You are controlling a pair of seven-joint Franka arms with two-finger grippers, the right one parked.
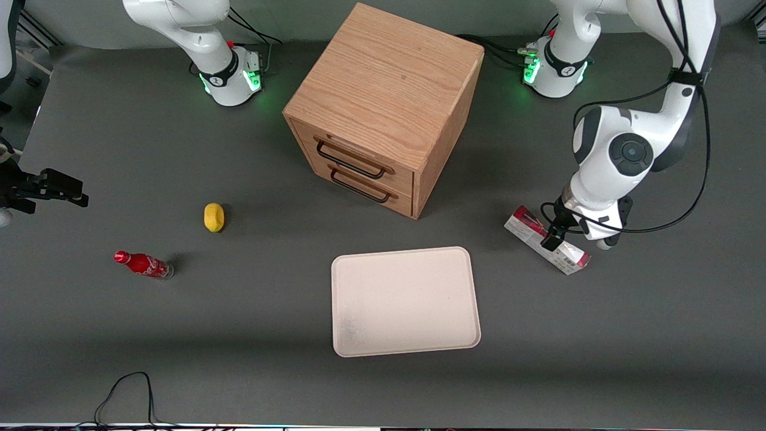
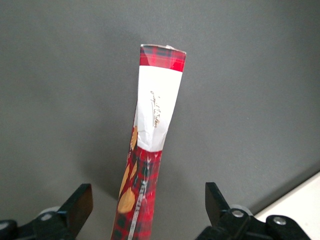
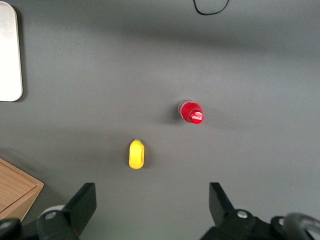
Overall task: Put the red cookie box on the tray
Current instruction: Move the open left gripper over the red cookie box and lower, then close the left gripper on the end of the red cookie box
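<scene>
The table (image 1: 119, 335) is a dark grey mat. On it, farthest from the front camera, stands the wooden cabinet (image 1: 383, 90), its two drawers shut. The tray (image 1: 405, 301) lies flat and bare, nearer the camera than the cabinet. The box (image 1: 546, 240) lies on the mat beside the tray, toward the working arm's end of the table, well clear of the tray's rim.

The gripper (image 1: 552, 237) hangs right over the box's middle. In the wrist view its fingers (image 2: 77, 207) stand spread wide, one on each side of the box (image 2: 156, 125), neither touching it, so nothing is held yet.

The step in hand looks like the reach for the grasp. Next the gripper likely needs to sink until the fingers flank the long sides, then close across the slim width near the middle so the box does not tip when lifted.

Toward the parked arm's end lie a cola bottle (image 1: 143, 264) and a small yellow thing (image 1: 213, 216).
</scene>
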